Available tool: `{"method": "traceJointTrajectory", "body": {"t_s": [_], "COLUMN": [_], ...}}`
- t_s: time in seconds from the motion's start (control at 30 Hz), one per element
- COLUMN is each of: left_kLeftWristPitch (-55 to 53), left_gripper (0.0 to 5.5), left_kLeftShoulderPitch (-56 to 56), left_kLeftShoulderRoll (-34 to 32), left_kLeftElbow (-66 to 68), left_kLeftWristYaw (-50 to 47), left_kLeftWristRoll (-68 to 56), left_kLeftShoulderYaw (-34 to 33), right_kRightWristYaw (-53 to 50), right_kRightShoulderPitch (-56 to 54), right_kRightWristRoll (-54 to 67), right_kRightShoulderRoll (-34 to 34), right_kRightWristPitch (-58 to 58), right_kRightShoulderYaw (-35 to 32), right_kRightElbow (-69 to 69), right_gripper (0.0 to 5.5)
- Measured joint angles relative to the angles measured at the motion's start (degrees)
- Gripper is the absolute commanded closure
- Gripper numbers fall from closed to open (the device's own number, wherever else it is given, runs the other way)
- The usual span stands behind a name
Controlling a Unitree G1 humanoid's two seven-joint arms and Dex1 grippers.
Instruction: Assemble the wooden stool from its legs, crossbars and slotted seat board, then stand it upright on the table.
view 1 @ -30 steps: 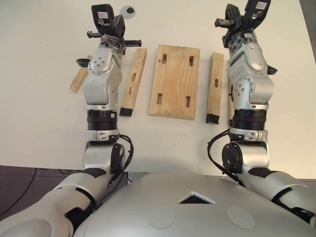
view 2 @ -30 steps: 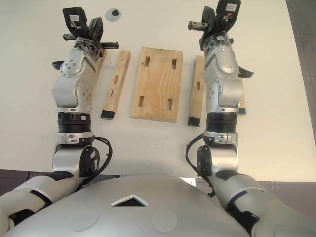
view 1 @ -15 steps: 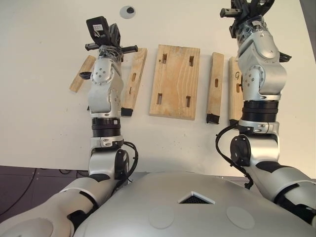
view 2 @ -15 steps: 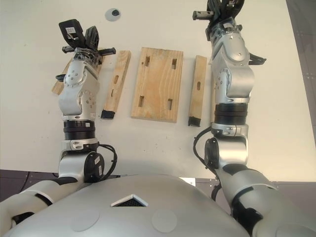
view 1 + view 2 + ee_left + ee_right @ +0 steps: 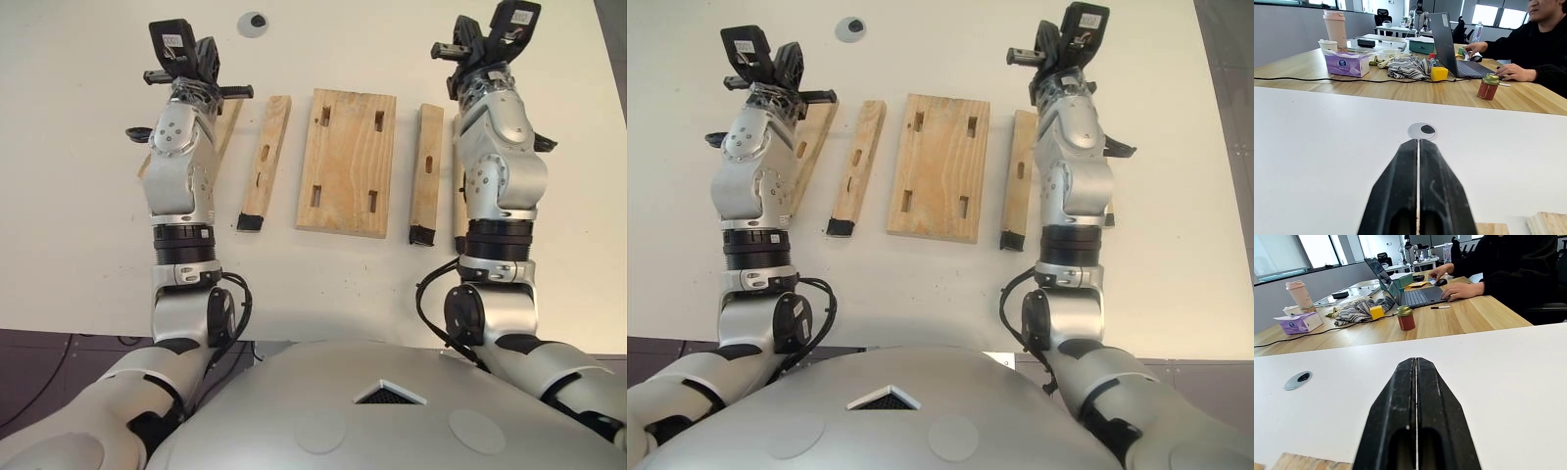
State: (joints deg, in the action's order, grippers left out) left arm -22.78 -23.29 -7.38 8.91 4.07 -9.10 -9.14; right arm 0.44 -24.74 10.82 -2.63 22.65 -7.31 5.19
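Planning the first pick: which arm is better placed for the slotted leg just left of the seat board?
Left. The left end effector hovers beside the slotted leg; the right end effector is across the seat board.

grommet (image 5: 254,22) on white table (image 5: 78,225) | far desk (image 5: 1376,91): laptop (image 5: 1447,41), jar (image 5: 1488,86), possibly tissues (image 5: 1345,64)

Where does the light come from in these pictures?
Left wrist view: bright windows glow at the back of the room. Right wrist view: windows glow white too. Left eye view: the white table is evenly lit, and the seat board throws hardly any shadow.
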Motion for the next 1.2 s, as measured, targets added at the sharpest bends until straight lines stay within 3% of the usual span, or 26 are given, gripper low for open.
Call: {"method": "traceJointTrajectory", "body": {"t_s": [0.13, 0.37, 0.53, 0.63, 0.97, 1.2], "left_kLeftWristPitch": [-1.0, -2.7, -5.4, -8.4, 3.7, 0.8], "left_gripper": [5.26, 4.26, 3.59, 3.16, 3.16, 4.07], "left_kLeftShoulderPitch": [-0.1, -2.1, 0.6, 4.0, 2.4, 9.4], "left_kLeftShoulderRoll": [-1.2, -5.6, -21.6, -27.7, -35.5, -37.1], "left_kLeftElbow": [0.0, 1.2, 7.1, 10.3, 28.2, 21.4], "left_kLeftWristYaw": [0.2, 5.5, 20.8, 30.3, 47.2, 51.5], "left_kLeftWristRoll": [0.0, -0.9, 0.5, -1.2, 3.5, 0.8], "left_kLeftShoulderYaw": [-0.2, -0.2, 1.5, 1.6, 8.4, 7.7], "right_kRightWristYaw": [-0.2, -1.4, -2.6, -3.2, -3.0, -2.4], "right_kRightShoulderPitch": [0.8, 2.5, 3.9, 5.0, 3.6, 3.5], "right_kRightWristRoll": [0.0, -0.1, 0.0, -0.1, -0.1, -0.1], "right_kRightShoulderRoll": [0.2, 2.2, 2.3, 2.3, 2.0, 1.8], "right_kRightWristPitch": [-0.1, -0.8, -2.2, -2.5, -2.8, -2.6], "right_kRightShoulderYaw": [0.7, 0.8, -0.1, -0.3, -0.6, -1.2], "right_kRightElbow": [-0.5, -1.0, -1.4, -1.5, -0.5, -0.4], "right_gripper": [5.50, 5.50, 5.50, 5.50, 5.50, 5.50]}}
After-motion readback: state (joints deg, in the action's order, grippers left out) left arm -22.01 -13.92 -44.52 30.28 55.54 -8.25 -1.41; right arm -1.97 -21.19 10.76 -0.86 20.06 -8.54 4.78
